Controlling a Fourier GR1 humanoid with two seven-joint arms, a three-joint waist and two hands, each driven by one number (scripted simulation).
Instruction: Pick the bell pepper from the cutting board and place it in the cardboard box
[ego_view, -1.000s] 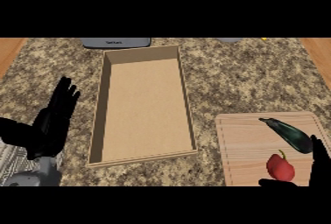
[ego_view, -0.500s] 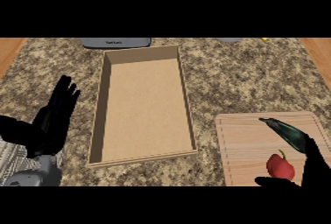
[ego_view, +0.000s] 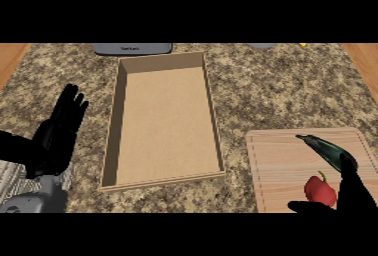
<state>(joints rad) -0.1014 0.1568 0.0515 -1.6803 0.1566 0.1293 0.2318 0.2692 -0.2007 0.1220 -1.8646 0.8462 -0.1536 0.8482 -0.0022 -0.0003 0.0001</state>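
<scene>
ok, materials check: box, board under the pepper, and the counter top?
Box: looks like cardboard, flat matte tan, thin walls. Cutting board: light wood, faint straight grain and a routed groove near the rim. Counter: speckled brown-beige, likely granite or a stone-look laminate; the look cannot settle which.

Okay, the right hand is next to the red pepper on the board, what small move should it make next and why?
Probably close the right hand round the pepper. Its fingers rise just right of the pepper and its thumb reaches under it, so the pepper sits between them on the board, not yet gripped. The box lies to the left, with nothing in it.
</scene>
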